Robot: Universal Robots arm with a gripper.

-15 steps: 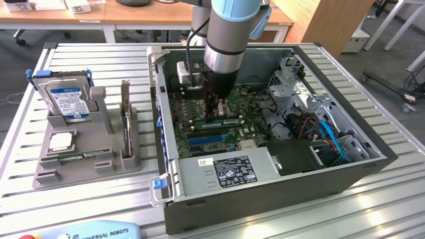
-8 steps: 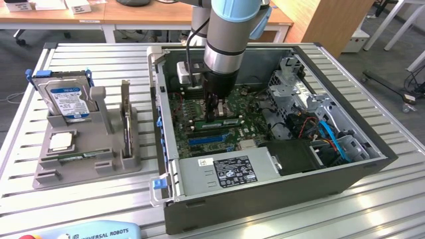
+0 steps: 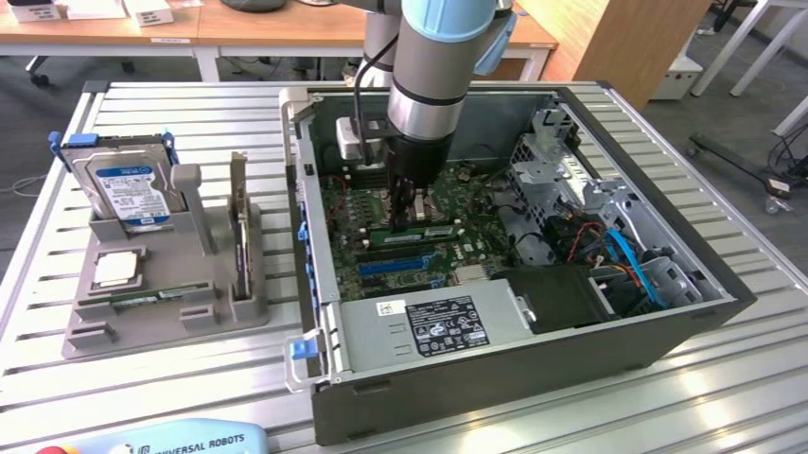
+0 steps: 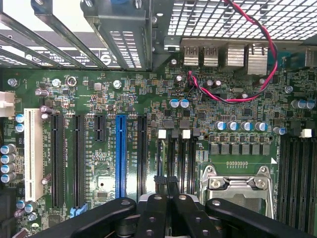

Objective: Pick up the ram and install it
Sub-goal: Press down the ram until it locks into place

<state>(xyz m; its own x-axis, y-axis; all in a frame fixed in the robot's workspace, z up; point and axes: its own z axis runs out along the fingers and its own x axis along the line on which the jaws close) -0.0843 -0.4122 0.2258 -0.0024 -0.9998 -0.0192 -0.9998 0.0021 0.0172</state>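
Jaws shut tight, tips pressed together low in the middle of the wrist view, over narrow black slots with white latches [image 4: 162,134] on the green motherboard [image 4: 148,99]; nothing seen clamped between them. Same jaws in the exterior view at the end of the Universal Robots arm [image 3: 430,104], reaching straight down into the open computer case [image 3: 505,378] at the centre of the frame, tips down at the board. Ram [image 3: 432,231] standing on edge in a slot on the board just right of and below those tips, a thin green stick; whether touched by the jaws, impossible to tell. Silver processor socket [image 4: 237,186] at lower right of the wrist view, a blue expansion slot [image 4: 120,153] left of centre, a white slot [image 4: 32,153] at far left, red and black wires [image 4: 223,94] looping across the upper right. Grey parts tray [image 3: 89,340] on the slatted metal table [image 3: 151,397] at left of the exterior view, well apart from the jaws: hard drive [image 3: 120,184] with a blue-white label standing upright at its back, square silver processor chip [image 3: 116,269] in front of that, a second ram stick [image 3: 139,301] lying in a groove nearer the frame's bottom, an expansion card [image 3: 237,236] on edge along the tray's right side. Power supply [image 3: 423,326] with a white-and-black label in the near corner of the case, blue cables [image 3: 638,270] at its right.
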